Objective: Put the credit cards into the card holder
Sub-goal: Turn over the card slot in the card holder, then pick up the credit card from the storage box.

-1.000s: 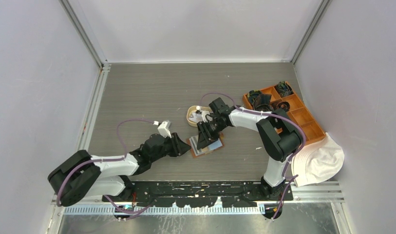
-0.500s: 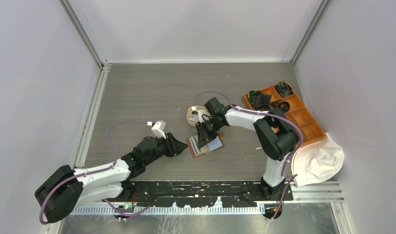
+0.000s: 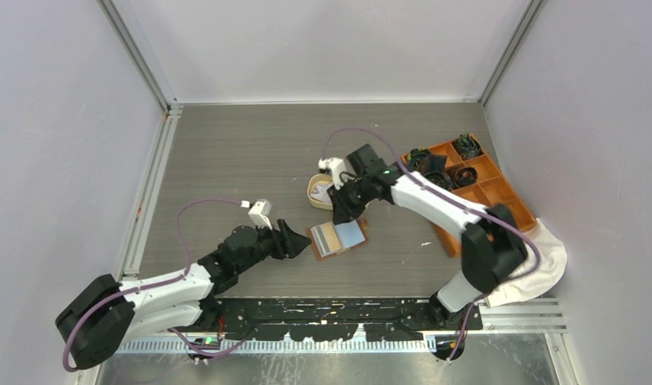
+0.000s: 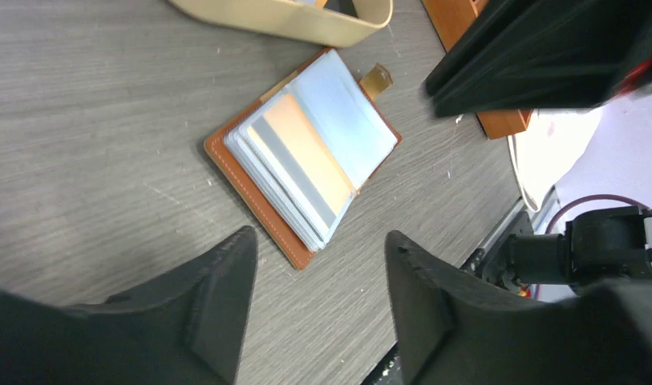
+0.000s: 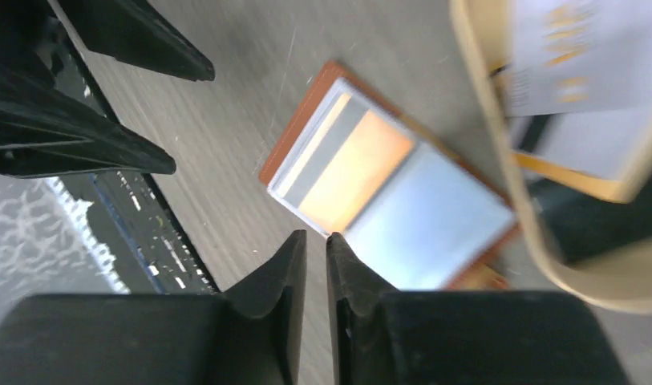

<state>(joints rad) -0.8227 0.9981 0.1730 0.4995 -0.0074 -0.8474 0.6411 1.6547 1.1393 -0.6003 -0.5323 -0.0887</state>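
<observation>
The brown card holder (image 3: 337, 238) lies open on the table, with an orange card (image 4: 305, 146) and a grey-blue card (image 4: 344, 119) in its clear sleeves. It also shows in the right wrist view (image 5: 386, 204). My left gripper (image 3: 297, 240) is open and empty, low at the holder's left edge; in the left wrist view (image 4: 321, 235) the fingers straddle its near corner without touching. My right gripper (image 3: 339, 211) is shut and empty, raised above the holder's far edge beside the cream tray (image 3: 313, 195). A white printed card (image 5: 575, 56) lies in that tray (image 5: 499, 136).
An orange compartmented box (image 3: 499, 196) with dark items stands at the right. A white cloth hat (image 3: 524, 269) lies at the near right. The black base rail (image 3: 338, 309) runs along the near edge.
My right gripper has lifted off the card holder and drawn back toward the cream tray, its arm swinging out to the right. My left gripper has stayed at the holder's left edge.
</observation>
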